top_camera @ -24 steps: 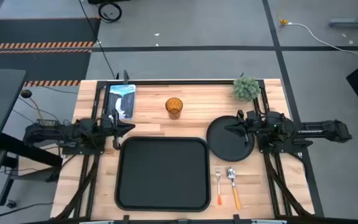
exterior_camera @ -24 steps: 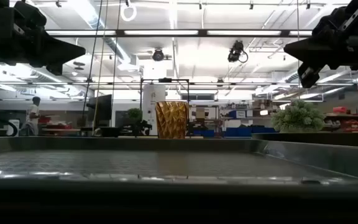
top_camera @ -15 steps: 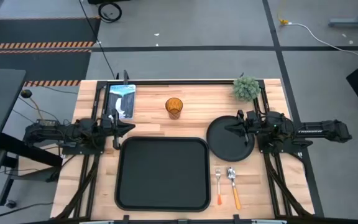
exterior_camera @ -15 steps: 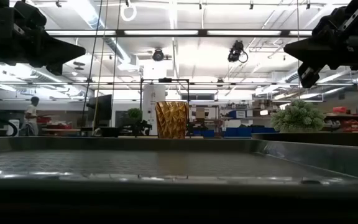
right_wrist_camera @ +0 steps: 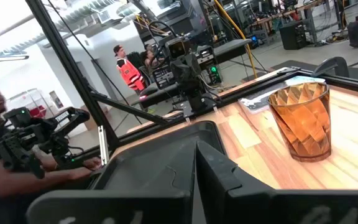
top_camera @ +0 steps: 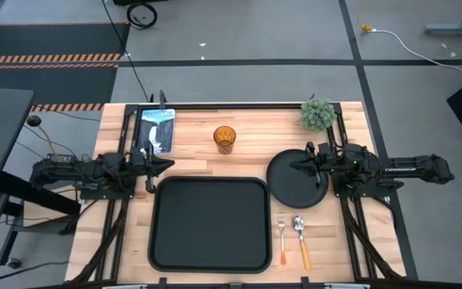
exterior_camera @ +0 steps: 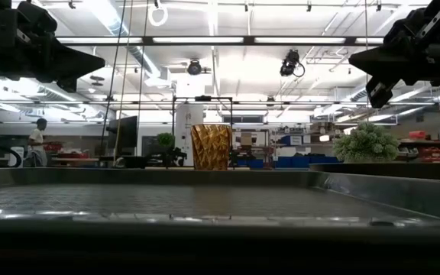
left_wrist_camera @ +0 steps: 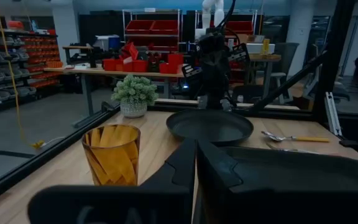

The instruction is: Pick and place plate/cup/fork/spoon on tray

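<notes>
The black tray (top_camera: 208,225) lies at the table's near middle. The round black plate (top_camera: 291,186) lies flat on the table by the tray's far right corner. The amber cup (top_camera: 224,138) stands upright beyond the tray; it also shows in the left wrist view (left_wrist_camera: 111,154) and the right wrist view (right_wrist_camera: 303,121). The fork (top_camera: 281,239) and the spoon (top_camera: 301,239) lie side by side right of the tray. My left gripper (top_camera: 169,164) is shut, above the tray's far left corner. My right gripper (top_camera: 293,167) is shut, above the plate, and touches nothing.
A small potted plant (top_camera: 318,114) stands at the far right corner. A flat picture card (top_camera: 157,128) lies at the far left. Bare wood lies between the cup and the plant. People stand in the room beyond the table.
</notes>
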